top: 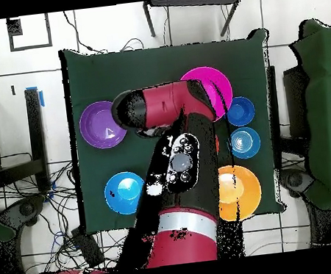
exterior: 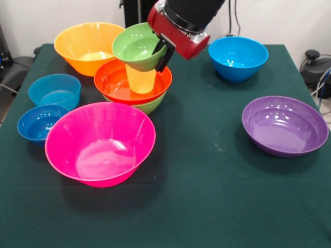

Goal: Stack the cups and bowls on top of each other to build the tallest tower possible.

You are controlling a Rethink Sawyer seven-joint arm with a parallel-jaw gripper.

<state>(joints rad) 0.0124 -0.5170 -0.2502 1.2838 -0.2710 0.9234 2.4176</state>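
Observation:
The tower stands at the back left of the front view: a medium green bowl (exterior: 151,105) at the bottom, a red-orange bowl (exterior: 111,80) in it, and the translucent yellow cup (exterior: 140,81) upright in that. A small green bowl (exterior: 135,47) sits tilted on the cup's mouth. My gripper (exterior: 162,55) comes down from above and is shut on this bowl's right rim, one finger inside and one outside. In the overhead view my arm (top: 174,157) hides the tower and the gripper.
A large pink bowl (exterior: 100,142) (top: 210,82) is just in front of the tower and a large orange bowl (exterior: 85,45) (top: 241,190) behind it. Two blue bowls (exterior: 54,90) (exterior: 40,122) stand at the left. Another blue bowl (exterior: 238,57) and a purple bowl (exterior: 284,125) are at the right.

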